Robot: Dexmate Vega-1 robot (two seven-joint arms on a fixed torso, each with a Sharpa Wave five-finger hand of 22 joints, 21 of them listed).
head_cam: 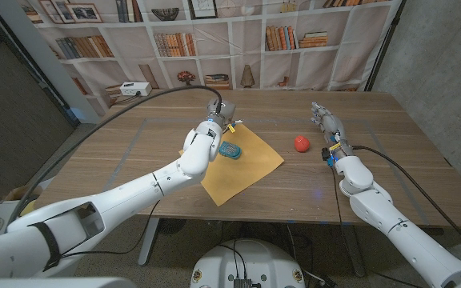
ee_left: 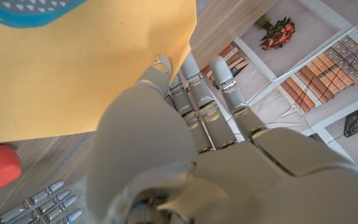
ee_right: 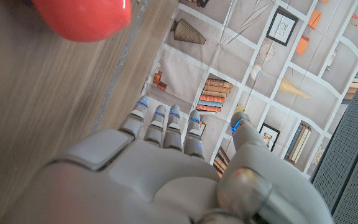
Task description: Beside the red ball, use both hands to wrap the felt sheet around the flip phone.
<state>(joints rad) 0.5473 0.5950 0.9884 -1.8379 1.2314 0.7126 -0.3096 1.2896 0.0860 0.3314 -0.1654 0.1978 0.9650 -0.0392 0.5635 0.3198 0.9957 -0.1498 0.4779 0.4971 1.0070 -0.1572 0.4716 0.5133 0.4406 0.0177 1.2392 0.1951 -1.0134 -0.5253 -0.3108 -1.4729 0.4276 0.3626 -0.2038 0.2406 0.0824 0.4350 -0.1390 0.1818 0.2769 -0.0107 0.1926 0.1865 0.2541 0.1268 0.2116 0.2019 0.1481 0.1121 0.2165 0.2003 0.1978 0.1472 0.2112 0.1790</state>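
Observation:
A yellow felt sheet (head_cam: 246, 168) lies on the wooden table, turned like a diamond. A blue flip phone (head_cam: 230, 150) rests on its far half. My left hand (head_cam: 212, 130) is at the sheet's far corner; in the left wrist view its thumb and fingers (ee_left: 161, 67) pinch the edge of the felt (ee_left: 73, 62), with the phone (ee_left: 36, 9) just beyond. The red ball (head_cam: 301, 143) sits right of the sheet, touching nothing. My right hand (head_cam: 327, 126) stands right of the ball with fingers stretched out and nothing in it. The ball (ee_right: 82, 15) shows beside that hand (ee_right: 166, 168).
A white box (head_cam: 134, 90) stands at the table's far left. A bookshelf backdrop (head_cam: 214, 32) runs behind the far edge. Bare wood (head_cam: 390, 128) lies to the right of my right hand and in front of the sheet.

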